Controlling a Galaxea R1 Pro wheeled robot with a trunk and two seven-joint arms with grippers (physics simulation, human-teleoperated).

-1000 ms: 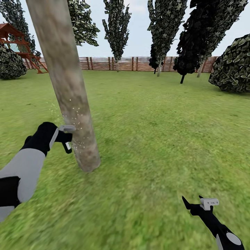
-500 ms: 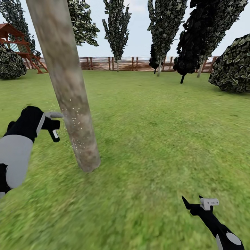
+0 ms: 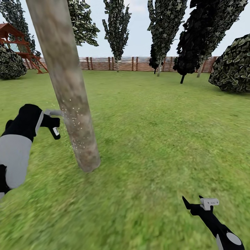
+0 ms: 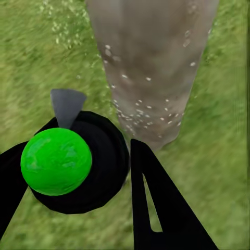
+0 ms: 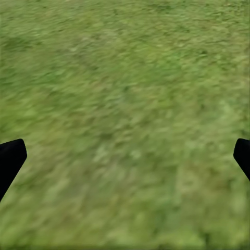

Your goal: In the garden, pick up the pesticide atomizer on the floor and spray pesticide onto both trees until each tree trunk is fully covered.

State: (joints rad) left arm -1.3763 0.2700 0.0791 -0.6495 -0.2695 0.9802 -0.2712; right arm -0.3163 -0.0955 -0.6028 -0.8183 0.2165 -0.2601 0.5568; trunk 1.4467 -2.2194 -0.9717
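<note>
A thick, leaning grey-brown tree trunk [image 3: 69, 93] rises from the grass at left in the head view. My left gripper [image 3: 51, 122] is just left of it, shut on the pesticide atomizer [image 3: 55, 131]. White specks of pesticide [image 3: 74, 119] dot the lower trunk and hang beside it. In the left wrist view the atomizer's green ball top [image 4: 54, 161] and grey nozzle [image 4: 67, 107] sit between the black fingers [image 4: 156, 208], facing the speckled trunk [image 4: 151, 67]. My right gripper [image 3: 199, 203] is low at the right over grass, open with nothing in it.
A brown slat fence [image 3: 139, 63] closes the far side of the lawn, with thin-trunked dark trees [image 3: 116, 27] along it. A red play structure [image 3: 17, 41] and a round bush [image 3: 10, 64] stand far left, a big bush [image 3: 232, 66] far right. Open grass [image 3: 156, 132] lies right of the trunk.
My left gripper with the atomizer has moved up and to the left along the trunk, and the specks reach no higher on it than before. The right arm has not moved.
</note>
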